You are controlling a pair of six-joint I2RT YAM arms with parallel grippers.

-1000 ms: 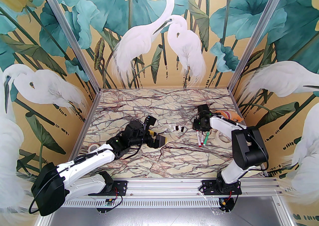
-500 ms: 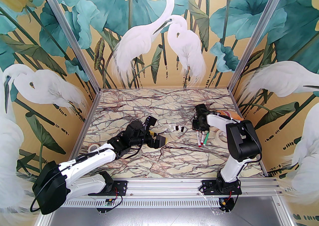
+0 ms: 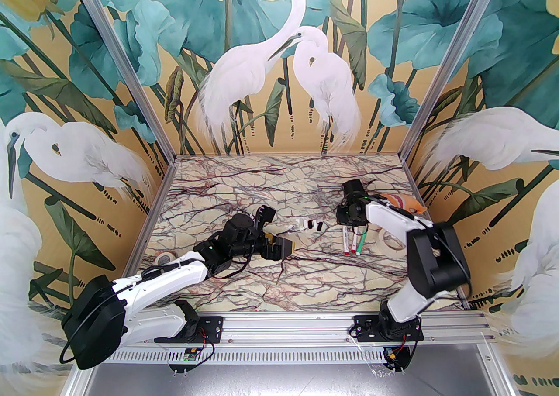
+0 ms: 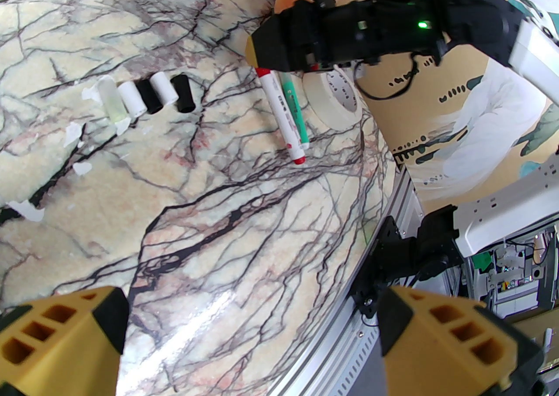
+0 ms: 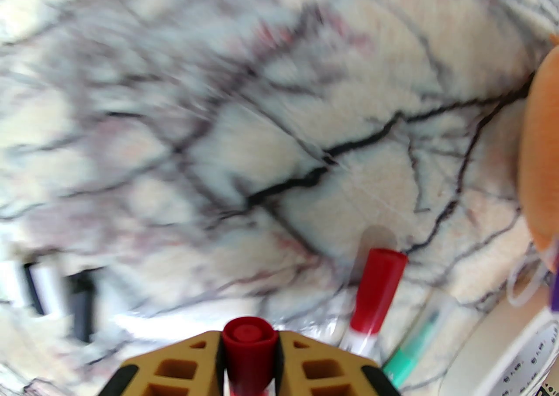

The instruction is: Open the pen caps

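Marbled tabletop (image 5: 305, 123) blurs in the right wrist view, where the right tool (image 5: 249, 344) pinches a red cap (image 5: 249, 333) cut off below. Left tool (image 4: 253, 328) stands spread wide, cropped at the bottom edge.

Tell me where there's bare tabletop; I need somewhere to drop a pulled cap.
Bare table: the far strip between back wall and loose caps, and the near middle between pens and front rail. Crowded: the right side, with pens, tape roll, orange item and the right end effector gripping a red cap.
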